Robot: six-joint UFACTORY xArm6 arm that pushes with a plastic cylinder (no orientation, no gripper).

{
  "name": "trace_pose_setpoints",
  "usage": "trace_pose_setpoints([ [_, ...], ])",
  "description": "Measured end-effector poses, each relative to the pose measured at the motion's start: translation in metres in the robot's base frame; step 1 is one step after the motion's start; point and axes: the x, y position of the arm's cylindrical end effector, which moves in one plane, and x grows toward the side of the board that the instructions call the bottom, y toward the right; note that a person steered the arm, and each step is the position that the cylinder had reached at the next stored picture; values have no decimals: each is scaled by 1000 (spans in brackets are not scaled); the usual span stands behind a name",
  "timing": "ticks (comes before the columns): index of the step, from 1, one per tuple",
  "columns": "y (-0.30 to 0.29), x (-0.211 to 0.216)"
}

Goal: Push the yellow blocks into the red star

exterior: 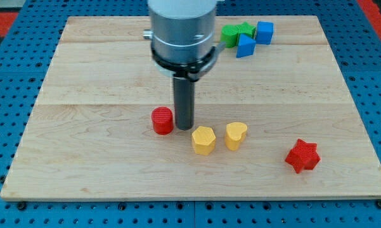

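Two yellow blocks, a yellow hexagon (203,140) and a yellow heart (236,135), sit near the counter's (101,164) bottom edge, just right of my tip (184,127), with the red star (302,156) farther toward the bottom-right corner; no gripper is fitted.

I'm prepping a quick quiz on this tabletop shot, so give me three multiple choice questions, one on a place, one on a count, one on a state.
1. Where is my tip?
A. Between the red cylinder and the yellow hexagon block
B. Beside the red star
C. Among the blue blocks

2. How many yellow blocks?
A. One
B. Two
C. Three

3. The yellow blocks and the red star are:
A. Touching
B. Stacked
C. Apart

Key:
1 A, my tip stands right of the red cylinder, up-left of the yellow hexagon block.
2 B, hexagon plus yellow heart block.
3 C, bare board separates them from the red star.
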Motion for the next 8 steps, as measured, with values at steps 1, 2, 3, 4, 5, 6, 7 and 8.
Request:
trace_pose_setpoints([
  [1,-2,5],
  [2,24,6],
  [3,51,8],
  [4,73,13],
  [5,119,13],
  [6,155,13],
  [7,105,10],
  [8,16,8],
])
